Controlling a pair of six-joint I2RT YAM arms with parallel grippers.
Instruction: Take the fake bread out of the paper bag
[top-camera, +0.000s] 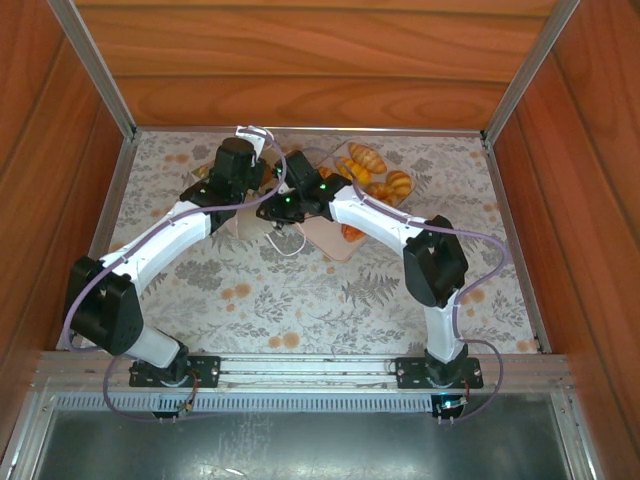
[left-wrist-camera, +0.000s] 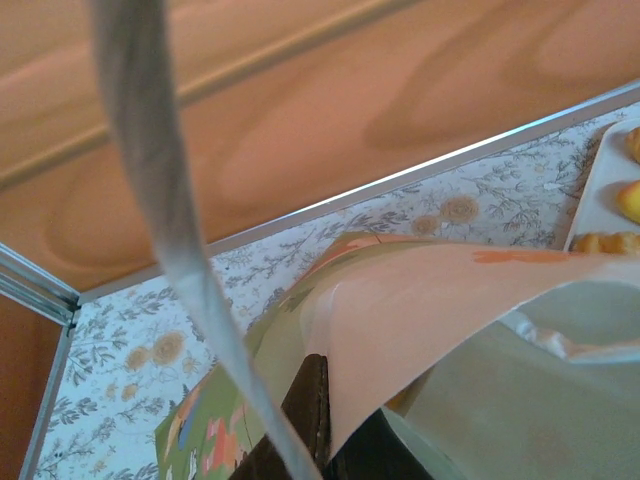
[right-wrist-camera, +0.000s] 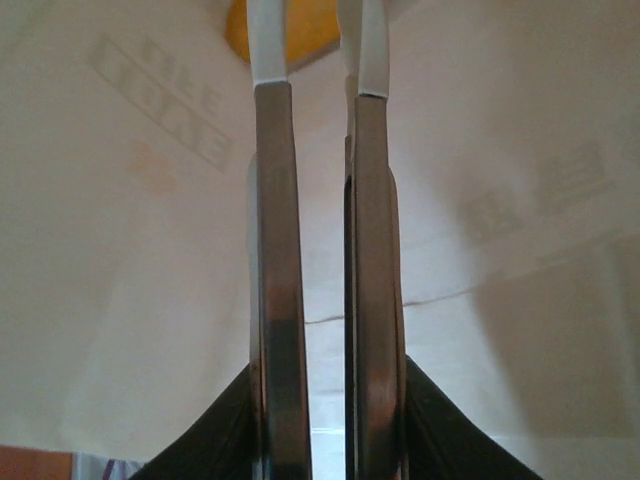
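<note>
Toward the far edge of the bench (top-camera: 300, 300), seen from above, the left arm (top-camera: 165, 238) and right arm (top-camera: 385, 222) meet over the paper bag (top-camera: 266, 152). Several glossy golden pieces of fake bread (top-camera: 368, 165) lie on the pink tray (top-camera: 335, 245) just beside it, toward the far right corner.

From the left wrist, the left pincer (left-wrist-camera: 335, 445) is closed, seemingly nipping the bag's cream rim, with a white cord handle (left-wrist-camera: 160, 230) crossing in front. It should hold that mouth wide and steady, I'd say.

From the right wrist, the right pincer (right-wrist-camera: 318, 50) is deep inside the bag, jaws a narrow slit apart. A yellow-orange piece (right-wrist-camera: 312, 20) sits at the tips; whether it is gripped I cannot tell. Best to close gently on that slick, hard-looking piece and draw it straight out through the opening without snagging paper.
</note>
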